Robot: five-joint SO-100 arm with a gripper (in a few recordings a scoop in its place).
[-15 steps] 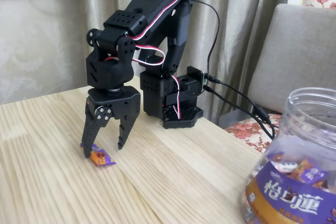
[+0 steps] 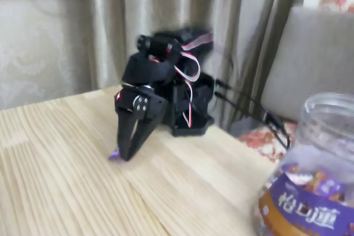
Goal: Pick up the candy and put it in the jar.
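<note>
Fixed view, blurred throughout. Item one: hand (image 2: 125, 156), black, two-fingered, tips down on the wooden worktop (image 2: 66, 192) at picture left of the arm's base; the fingers converge to a narrow point with no clear gap between them, so the hand reads as closed around the candy, a judgement only, since blur hides the contact itself. The low, folded posture of the arm fits a pinch made at worktop level, the candy being flat and lying on the surface. Item two: candy (image 2: 114, 155), visible as a small purple sliver, probably a twisted wrapper end, poking out at the left side of the fingertips and touching the worktop; print and full shape are hidden behind the fingers. It is not yet lifted. Item three: jar (image 2: 310, 192), large, clear plastic, wide mouth open at the top, purple and gold-brown label with white characters, more wrapped sweets showing through the wall; it stands at lower right, well apart from the hand, cut off by the picture edge. Item four: curtain and a padded chair back beyond the worktop.
</note>
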